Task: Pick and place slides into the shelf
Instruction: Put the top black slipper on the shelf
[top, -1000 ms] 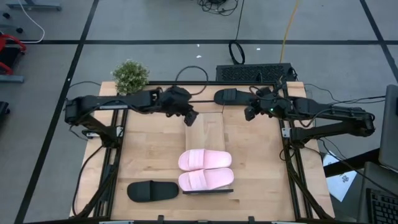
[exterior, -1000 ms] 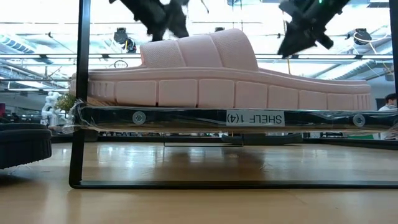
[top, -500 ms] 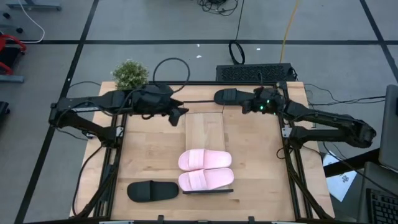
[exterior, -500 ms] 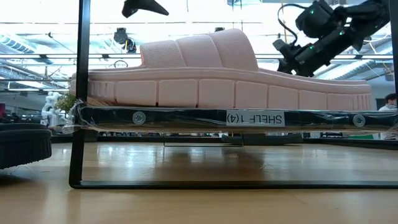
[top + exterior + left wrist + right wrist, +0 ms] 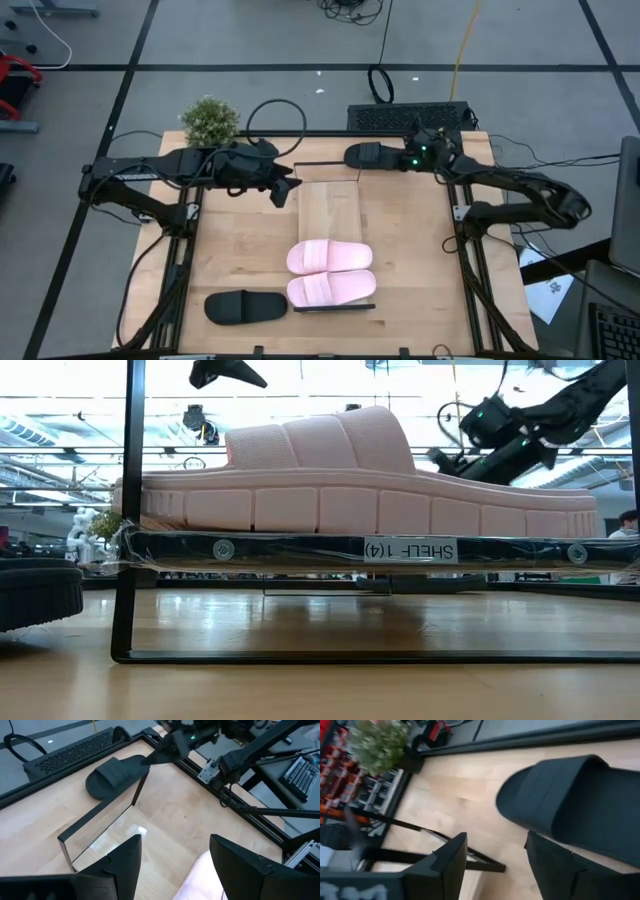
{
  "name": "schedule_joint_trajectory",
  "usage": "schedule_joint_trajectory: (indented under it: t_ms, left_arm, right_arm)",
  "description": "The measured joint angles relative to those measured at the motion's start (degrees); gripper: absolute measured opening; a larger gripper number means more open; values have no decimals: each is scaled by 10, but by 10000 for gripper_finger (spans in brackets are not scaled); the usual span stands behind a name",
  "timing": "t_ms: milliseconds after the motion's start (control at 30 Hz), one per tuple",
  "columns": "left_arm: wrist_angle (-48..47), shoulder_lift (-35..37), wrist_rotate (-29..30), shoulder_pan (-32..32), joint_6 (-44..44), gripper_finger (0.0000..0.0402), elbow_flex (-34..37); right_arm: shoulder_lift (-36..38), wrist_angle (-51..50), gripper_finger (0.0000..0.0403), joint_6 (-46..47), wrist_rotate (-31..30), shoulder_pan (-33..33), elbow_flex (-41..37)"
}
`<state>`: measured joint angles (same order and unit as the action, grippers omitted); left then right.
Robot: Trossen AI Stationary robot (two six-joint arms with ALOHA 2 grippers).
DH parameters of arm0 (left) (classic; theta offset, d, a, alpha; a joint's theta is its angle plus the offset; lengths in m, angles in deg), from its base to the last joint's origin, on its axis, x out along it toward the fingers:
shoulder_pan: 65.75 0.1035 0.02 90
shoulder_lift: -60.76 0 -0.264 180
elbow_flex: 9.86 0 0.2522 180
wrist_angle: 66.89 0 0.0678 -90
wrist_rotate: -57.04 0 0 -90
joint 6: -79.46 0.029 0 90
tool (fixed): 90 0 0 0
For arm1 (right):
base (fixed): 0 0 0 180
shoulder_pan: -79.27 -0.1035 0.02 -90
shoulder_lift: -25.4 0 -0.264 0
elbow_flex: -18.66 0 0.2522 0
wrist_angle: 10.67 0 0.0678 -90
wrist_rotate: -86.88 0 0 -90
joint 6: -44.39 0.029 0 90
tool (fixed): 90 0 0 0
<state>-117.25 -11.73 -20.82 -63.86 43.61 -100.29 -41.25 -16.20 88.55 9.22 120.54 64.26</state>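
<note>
Two pale pink slides lie side by side on the near end of the shelf. In the low view the nearer one rests sole-down on it. One black slide lies on the table at the near left. Another black slide lies by the far edge. My right gripper is open and slants down at this slide's right end. My left gripper hangs open above the shelf's far left corner, with nothing between its fingers. My right gripper has its open fingers above the right end of the far black slide. It comes from the table's right, slanting down. The slide lies flat on the table. I cannot tell whether a finger touches it.
A potted plant stands at the far left corner. A black perforated box sits just beyond the far edge. The far half of the shelf panel is bare. Dark frame rails run along the table's sides.
My right gripper has gone toward the far edge and down toward the far black slide, tipping from pointing down to a shallower slant. My left gripper has drawn back toward the table's left and risen. The slides have stayed where they were.
</note>
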Motion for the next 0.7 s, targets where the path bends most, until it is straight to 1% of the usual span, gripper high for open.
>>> schedule_joint_trajectory:
  t_ms: [133, 400, 533, 700]
  left_arm:
    - [-2, 0, -1, 0, -1, 230, 0]
    - [-6, 0, -4, -1, -3, 230, 0]
    - [-6, 0, -2, 1, 4, 230, 0]
    - [-10, 0, 0, 4, 4, 230, 0]
  right_arm:
    - [-47, 26, 207, -20, -1, 11, 0]
    - [-97, 42, 208, -44, -4, 34, 0]
    - [-128, 91, 208, -42, -3, 34, 0]
    - [-179, 146, 208, -15, -3, 34, 0]
